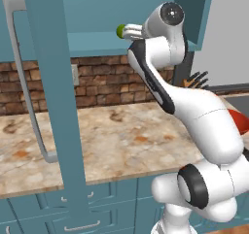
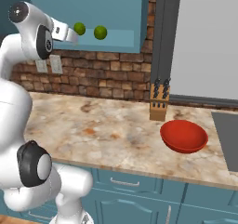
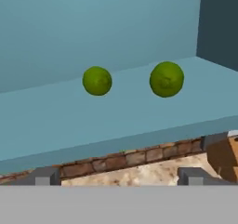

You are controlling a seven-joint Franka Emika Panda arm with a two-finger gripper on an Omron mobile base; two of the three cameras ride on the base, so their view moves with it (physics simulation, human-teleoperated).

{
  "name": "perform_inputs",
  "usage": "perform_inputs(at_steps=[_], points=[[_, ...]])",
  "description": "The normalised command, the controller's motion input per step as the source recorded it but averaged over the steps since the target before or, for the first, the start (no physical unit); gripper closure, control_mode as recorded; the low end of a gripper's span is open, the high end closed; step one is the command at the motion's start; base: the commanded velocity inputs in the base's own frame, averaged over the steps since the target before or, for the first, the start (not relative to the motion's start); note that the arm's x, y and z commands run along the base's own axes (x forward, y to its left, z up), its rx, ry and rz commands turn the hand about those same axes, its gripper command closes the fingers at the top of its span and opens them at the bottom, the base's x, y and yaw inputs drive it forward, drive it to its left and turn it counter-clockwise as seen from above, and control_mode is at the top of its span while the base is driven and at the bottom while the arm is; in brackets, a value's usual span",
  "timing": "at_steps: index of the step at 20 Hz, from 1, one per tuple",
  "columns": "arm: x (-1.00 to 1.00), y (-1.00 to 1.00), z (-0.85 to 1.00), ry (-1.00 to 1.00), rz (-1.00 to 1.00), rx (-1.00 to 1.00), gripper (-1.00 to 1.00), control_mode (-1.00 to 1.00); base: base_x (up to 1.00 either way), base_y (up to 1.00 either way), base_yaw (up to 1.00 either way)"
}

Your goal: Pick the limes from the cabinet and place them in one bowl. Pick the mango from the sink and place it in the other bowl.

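Item: gripper [image 3: 119, 179], jaws wide apart, holding nothing, facing cabinet [image 3: 116, 121] shelf. Limes: one [image 3: 97, 81] at 11 o'clock, other [image 3: 166, 79] at 1 o'clock, both loose. Red bowl [image 2: 184, 136] on counter. Risk: round fruit rolls if nudged off-centre

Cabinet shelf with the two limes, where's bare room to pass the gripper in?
The shelf is bare in front of both limes, left of the left lime, and between it and the right lime. It is tightest between the two limes.
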Motion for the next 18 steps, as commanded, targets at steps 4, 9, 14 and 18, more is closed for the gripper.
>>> perform_inputs(at_steps=[4,9,14,18], points=[[0.76,0.07,0.08,0.01,-0.03,0.01,-1.00,-1.00,0.00,0.00,0.00],[0.70,0.01,0.00,0.03,0.00,0.00,-1.00,-1.00,0.00,0.00,0.00],[0.48,0.00,-0.02,0.02,0.00,0.00,-1.00,-1.00,0.00,0.00,0.00],[0.02,0.00,0.00,0.00,0.00,0.00,-1.00,-1.00,0.00,0.00,0.00]])
